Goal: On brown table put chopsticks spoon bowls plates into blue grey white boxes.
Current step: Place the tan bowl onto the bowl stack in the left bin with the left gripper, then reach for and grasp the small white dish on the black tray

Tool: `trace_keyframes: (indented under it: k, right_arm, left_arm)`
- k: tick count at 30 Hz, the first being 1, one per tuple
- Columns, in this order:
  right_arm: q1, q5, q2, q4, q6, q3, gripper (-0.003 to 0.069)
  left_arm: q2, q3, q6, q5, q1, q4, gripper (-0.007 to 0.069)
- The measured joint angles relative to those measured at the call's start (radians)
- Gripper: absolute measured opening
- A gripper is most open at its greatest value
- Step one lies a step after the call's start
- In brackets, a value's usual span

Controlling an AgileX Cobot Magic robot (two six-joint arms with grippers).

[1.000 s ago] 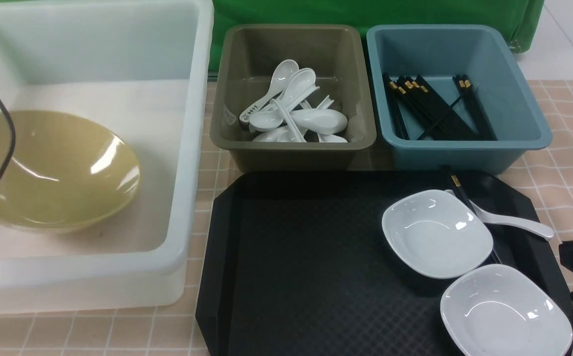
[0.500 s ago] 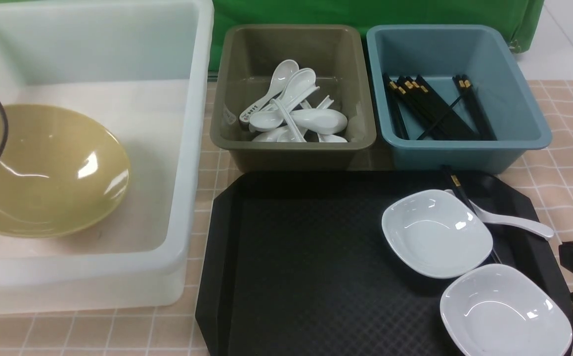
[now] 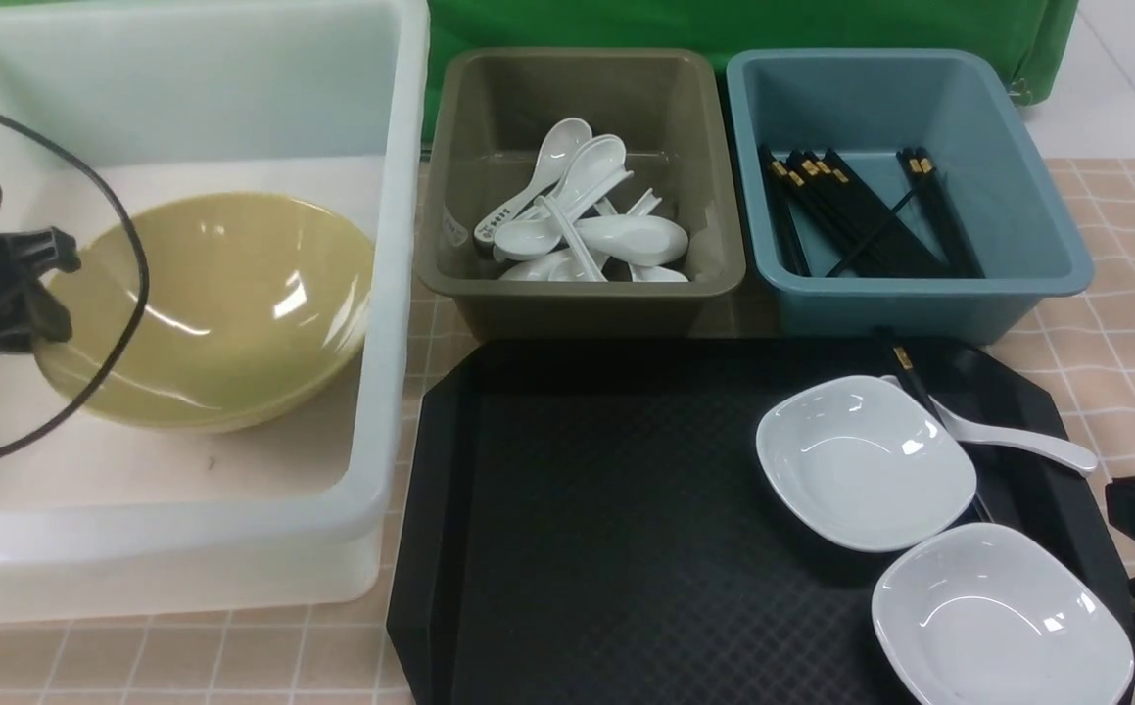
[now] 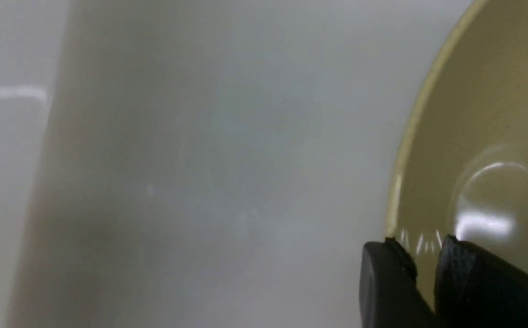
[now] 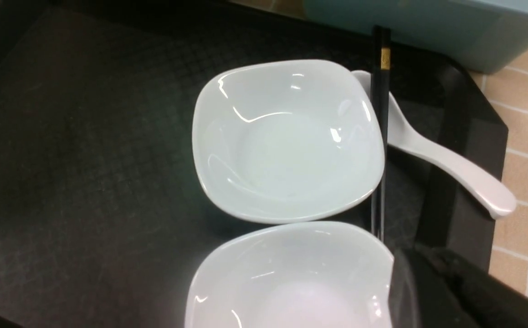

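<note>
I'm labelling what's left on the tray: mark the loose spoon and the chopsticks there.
spoon (image 5: 455, 171), right wrist view, middle of its handle.
chopsticks (image 5: 380, 136), right wrist view, middle of the shaft.

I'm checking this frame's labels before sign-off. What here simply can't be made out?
Left gripper: cut by the front view's left edge; its wrist view shows only fingertips, so a grip on the yellow bowl is unclear.
Right gripper: blurred in its wrist view, cut by the front view's edge.
Spoon scoop: mostly hidden by the far plate, both views.
</note>
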Motion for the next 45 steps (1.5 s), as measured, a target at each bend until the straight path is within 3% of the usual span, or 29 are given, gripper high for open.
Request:
trace_keyframes:
  k: [3, 5, 8, 11, 14, 18, 23, 28, 33, 39, 45]
  right_arm:
    - [0.000, 0.000, 0.000, 0.000, 0.000, 0.000, 0.0050]
    - [0.000, 0.000, 0.000, 0.000, 0.000, 0.000, 0.0050]
    - [0.000, 0.000, 0.000, 0.000, 0.000, 0.000, 0.0050]
    - [0.000, 0.000, 0.000, 0.000, 0.000, 0.000, 0.0050]
    - [0.000, -0.006, 0.000, 0.000, 0.000, 0.000, 0.0050]
    - [0.000, -0.008, 0.000, 0.000, 0.005, 0.000, 0.0050]
    - [0.000, -0.008, 0.000, 0.000, 0.013, 0.000, 0.0050]
    - [0.000, -0.008, 0.000, 0.000, 0.021, 0.000, 0.0050]
    - [0.000, -0.008, 0.000, 0.000, 0.025, 0.000, 0.0050]
    - [0.000, -0.006, 0.000, 0.008, 0.027, 0.000, 0.0050]
    - [0.000, 0.091, 0.039, 0.010, -0.010, 0.000, 0.0095]
  left_arm:
    - [-0.012, 0.000, -0.068, -0.005, 0.000, 0.070, 0.0117]
    - [-0.033, 0.000, -0.113, -0.007, 0.000, 0.112, 0.0167]
    - [-0.051, 0.000, -0.119, -0.010, -0.008, 0.064, 0.0267]
    - [-0.055, 0.000, -0.026, -0.006, -0.049, -0.041, 0.0337]
    - [-0.025, 0.000, 0.078, -0.024, -0.120, -0.132, 0.0351]
    - [0.050, 0.000, 0.104, -0.098, -0.171, -0.145, 0.0337]
    - [0.126, 0.000, -0.103, -0.064, -0.171, 0.082, 0.0330]
    - [0.100, -0.007, -0.378, 0.102, -0.162, 0.455, 0.0330]
    - [0.044, -0.007, -0.506, 0.176, -0.147, 0.632, 0.0330]
    - [-0.034, -0.007, -0.567, 0.173, -0.139, 0.663, 0.0330]
    - [-0.234, -0.007, -0.502, 0.086, -0.207, 0.560, 0.0330]
